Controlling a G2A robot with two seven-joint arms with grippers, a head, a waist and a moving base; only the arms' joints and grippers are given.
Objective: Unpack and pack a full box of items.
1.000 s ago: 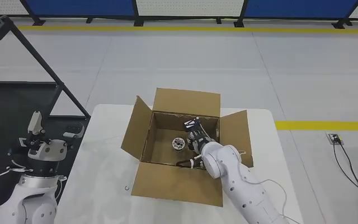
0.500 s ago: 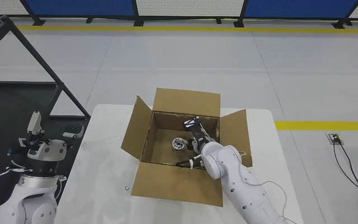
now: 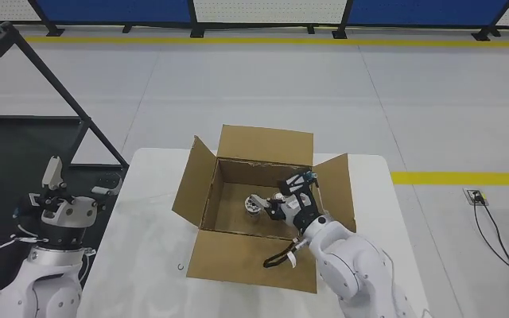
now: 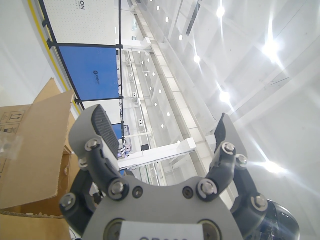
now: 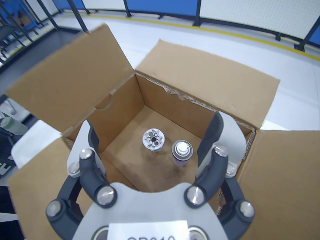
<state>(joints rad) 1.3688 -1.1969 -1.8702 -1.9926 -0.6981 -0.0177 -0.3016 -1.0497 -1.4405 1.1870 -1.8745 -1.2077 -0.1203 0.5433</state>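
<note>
Right tool (image 5: 154, 128) pulled back, apparently above box (image 5: 172, 103).

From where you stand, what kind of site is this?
Probably a factory or test hall: a yellow floor line, blue partition panels fencing the area, and a high ceiling with rows of lights.

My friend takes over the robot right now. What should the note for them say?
Right pincer: open, holding nothing, above the open box.
Left pincer: open, holding nothing, pointing up, off to the side away from the box.
Things: a metal disc and an upright can sit side by side on the box floor.
Done: the flaps are open.
Left: probably gripping the can or disc next. The pictures do not show whether this is the unpacking or the packing part.
</note>
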